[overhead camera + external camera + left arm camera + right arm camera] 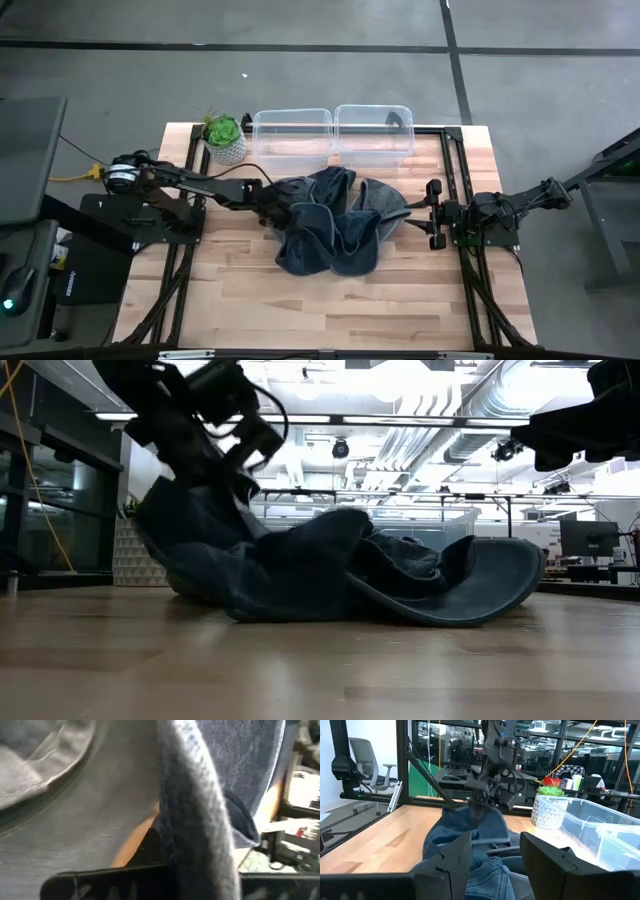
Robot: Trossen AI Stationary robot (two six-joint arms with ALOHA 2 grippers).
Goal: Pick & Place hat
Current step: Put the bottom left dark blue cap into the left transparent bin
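Denim-blue and soft, several hats lie crumpled in a pile in the middle of the wooden table (240, 300), one wide brim curling up on the side toward the right arm. We see the left gripper (277, 211) at the pile's left edge, its fingers closed on a fold of the fabric; in the low view that side of the pile (300, 565) is bunched upward under the gripper (222, 460). In the left wrist view, cloth (200, 820) fills nearly everything ahead of the fingers.

We find the right gripper (433, 214) just beside the brim on the opposite side, not touching it as far as we can tell, with its fingers (452, 857) standing apart and nothing between them.

Behind the hats, along the far edge of the table, two clear plastic bins (292, 135) sit side by side, and a small potted plant (224, 136) in a white pot stands just to their left.
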